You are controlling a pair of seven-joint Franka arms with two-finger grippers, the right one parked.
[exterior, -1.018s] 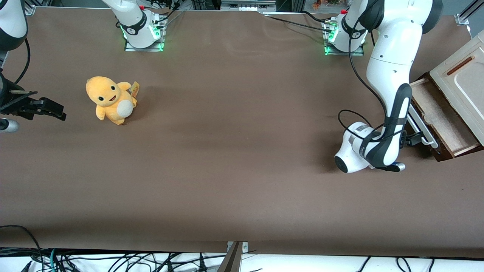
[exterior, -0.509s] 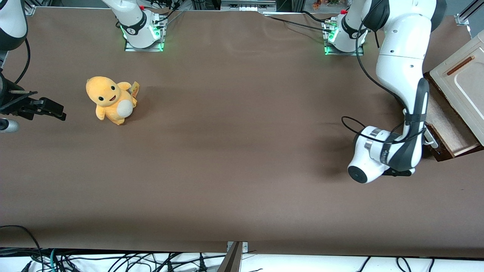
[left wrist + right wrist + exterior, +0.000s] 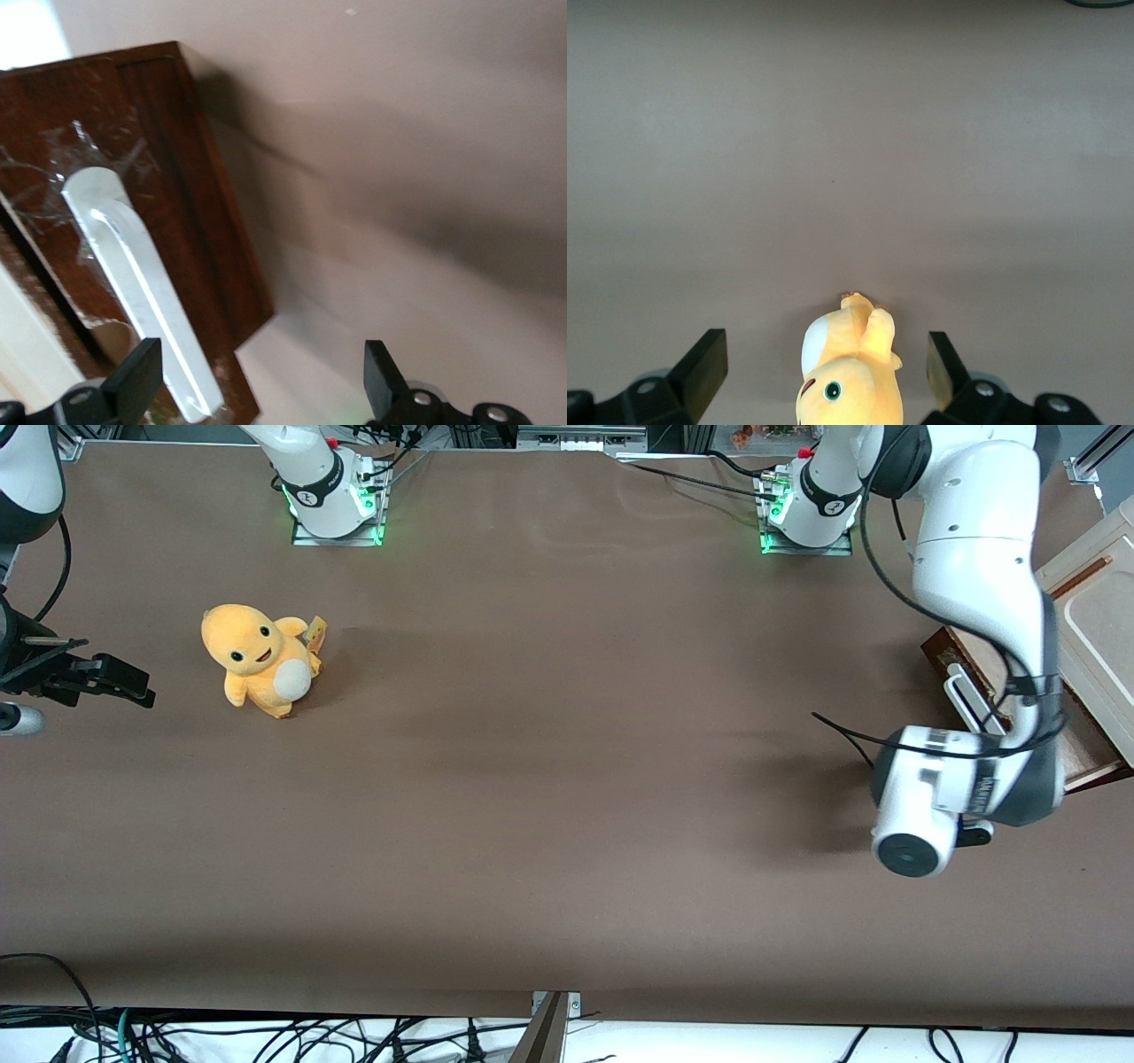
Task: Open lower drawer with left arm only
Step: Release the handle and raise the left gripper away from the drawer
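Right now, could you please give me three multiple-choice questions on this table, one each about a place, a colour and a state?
1. Where is the soft toy?
A. toward the parked arm's end of the table
B. in the drawer
C. on the cabinet

2. What colour is the handle of the lower drawer?
A. black
B. white
C. yellow

3. How is the left arm's tool?
A. shut on the handle
B. shut on the toy
C. open, holding nothing

Answers: 1 A, the toy sits on the brown table well away from the drawer. 2 B, the bar is white against the dark wood. 3 C, the fingers stand wide apart in front of the drawer, the handle not gripped.
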